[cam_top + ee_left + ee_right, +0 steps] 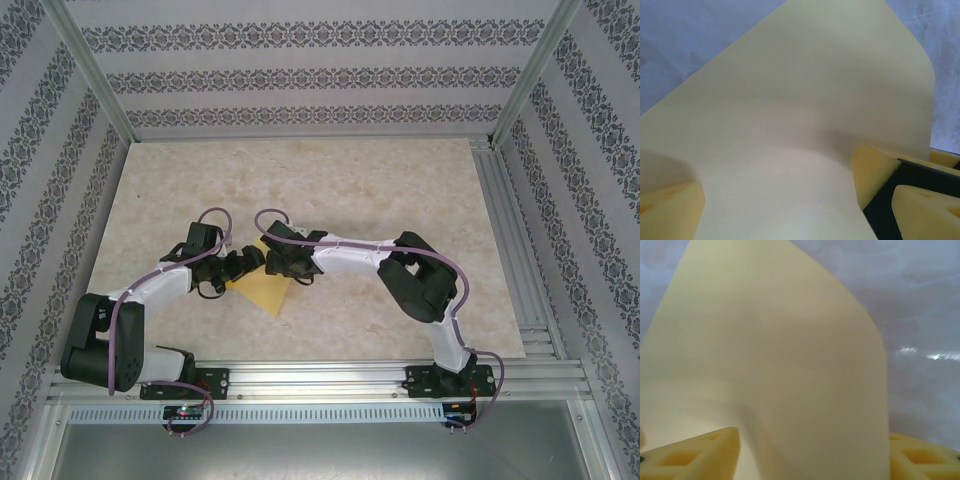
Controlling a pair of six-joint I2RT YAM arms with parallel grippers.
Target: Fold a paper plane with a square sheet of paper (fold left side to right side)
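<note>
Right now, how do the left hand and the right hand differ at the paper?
The left hand comes at the sheet from its left edge; the right hand from the right. The left hand's arm is folded short, the right hand's arm stretched long. Both are open, with the sheet curving up between their jaws.

A high camera behind the two arms (350, 255) looks down and forward over the whole worktop (350, 170). Each wrist camera looks out between its own jaws, very close. All three views share the curled yellow sheet (265, 292).

Likely lab: aluminium-framed wallpapered booth (300, 75)
</note>
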